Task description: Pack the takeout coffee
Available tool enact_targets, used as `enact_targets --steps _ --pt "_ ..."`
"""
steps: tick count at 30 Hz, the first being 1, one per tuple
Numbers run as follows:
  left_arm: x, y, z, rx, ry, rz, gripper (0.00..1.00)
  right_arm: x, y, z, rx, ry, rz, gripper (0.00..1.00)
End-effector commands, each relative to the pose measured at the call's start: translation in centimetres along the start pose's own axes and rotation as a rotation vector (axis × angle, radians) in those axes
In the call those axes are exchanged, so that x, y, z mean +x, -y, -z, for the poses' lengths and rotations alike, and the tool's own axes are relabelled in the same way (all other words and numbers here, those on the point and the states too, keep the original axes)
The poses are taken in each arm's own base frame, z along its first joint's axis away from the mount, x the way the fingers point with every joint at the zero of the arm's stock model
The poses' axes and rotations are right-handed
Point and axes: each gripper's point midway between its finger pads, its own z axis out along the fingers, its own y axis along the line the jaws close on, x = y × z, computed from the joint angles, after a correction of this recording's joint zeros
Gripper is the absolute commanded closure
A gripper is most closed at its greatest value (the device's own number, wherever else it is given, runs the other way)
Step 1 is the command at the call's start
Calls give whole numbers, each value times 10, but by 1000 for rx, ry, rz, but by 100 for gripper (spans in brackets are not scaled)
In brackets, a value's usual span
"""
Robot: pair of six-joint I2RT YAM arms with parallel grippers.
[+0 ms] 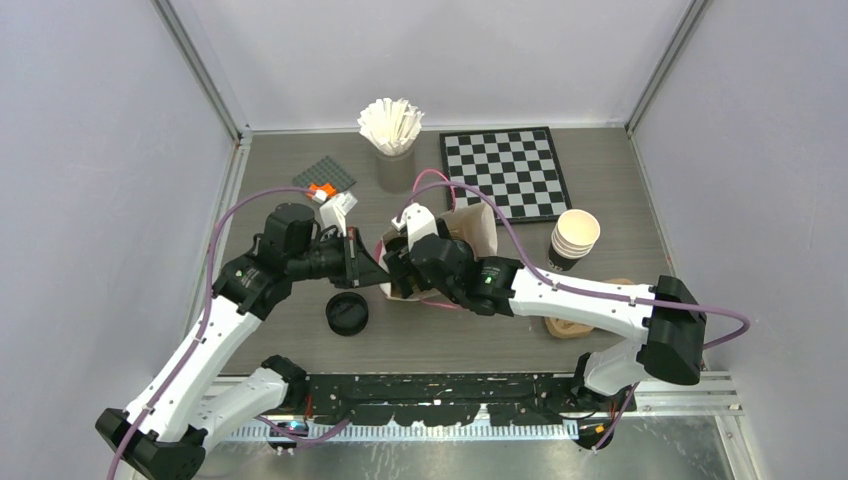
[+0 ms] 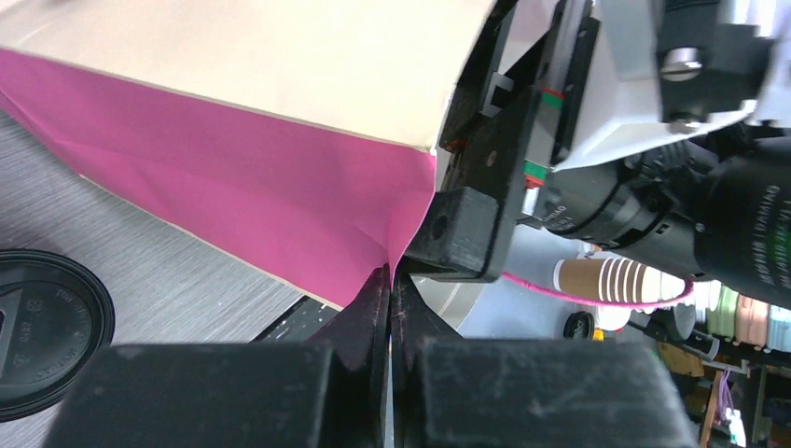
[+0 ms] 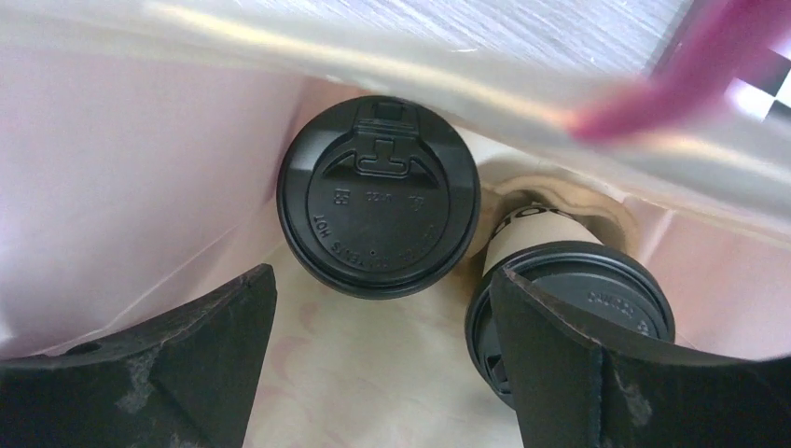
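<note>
Mostly hidden inside bag (image 3: 121, 159): two lidded cups (image 3: 378, 196)

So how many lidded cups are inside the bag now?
2. One cup sits in the bag, lid up; the other cup is right of it, partly behind the right hand. More could be hidden.

We locate the bag (image 1: 478, 228) at the middle of the surface (image 1: 460, 340). In it, a first cup (image 3: 378, 196) sits beside a second cup (image 3: 560, 280). A cup (image 1: 347, 313) lid lies beside the bag toward the left edge, the cup stack (image 1: 575, 238) toward the right edge, the chessboard (image 1: 505, 170) toward the far edge.
</note>
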Motion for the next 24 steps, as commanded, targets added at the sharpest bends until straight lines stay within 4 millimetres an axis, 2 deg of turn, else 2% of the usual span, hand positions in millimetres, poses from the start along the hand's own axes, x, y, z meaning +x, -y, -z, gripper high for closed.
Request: enact_targets --steps 1,11,19,24 --pt "2 0 7 -10 -5 -56 100 -11 -12 0 -60 78 -60 12" --pt "1 -1 9 -27 0 -53 100 -2 1 -9 15 81 -22 9" --pt "2 -1 14 -38 14 -45 100 6 -1 -15 16 52 -6 8" --pt "2 -1 15 -41 16 -36 100 11 0 -18 32 35 -8 15"
